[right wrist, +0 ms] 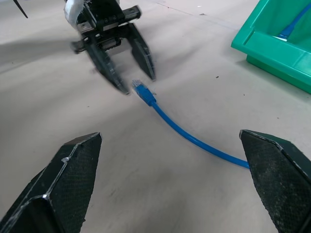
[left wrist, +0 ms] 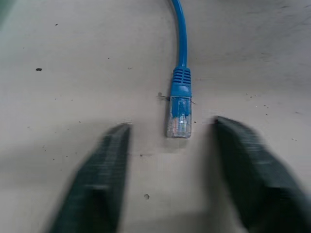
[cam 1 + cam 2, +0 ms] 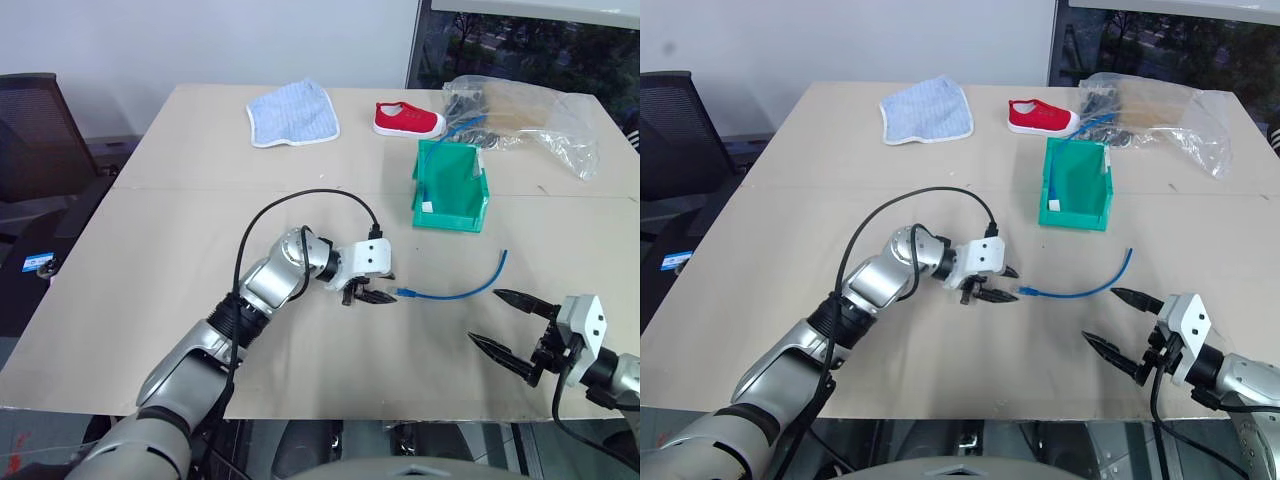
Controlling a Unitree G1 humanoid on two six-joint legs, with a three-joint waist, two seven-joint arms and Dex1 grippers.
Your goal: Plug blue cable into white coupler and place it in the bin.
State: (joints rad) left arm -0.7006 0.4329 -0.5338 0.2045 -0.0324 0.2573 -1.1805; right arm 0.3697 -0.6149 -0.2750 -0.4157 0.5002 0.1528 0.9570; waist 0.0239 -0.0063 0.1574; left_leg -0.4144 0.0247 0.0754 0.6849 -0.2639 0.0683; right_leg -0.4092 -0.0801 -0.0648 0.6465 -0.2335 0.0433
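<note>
Jaws astride blue cable (image 2: 180, 104) plug — untouched

The two eye views look forward and down from the robot's head over the table (image 3: 150, 300), taking in its whole top to the far edge; the right eye sits slightly aside, so the bin (image 3: 450, 190) and all else shift a little between them. The left wrist view looks along the left gripper (image 2: 170, 160) from very close above the tabletop — the cable (image 2: 180, 97) plug lies just ahead of its fingers. The right wrist view looks low across the table along the right gripper (image 1: 170, 184), farther back. It shares the cable, the left gripper and the bin's corner with the eye views.
</note>
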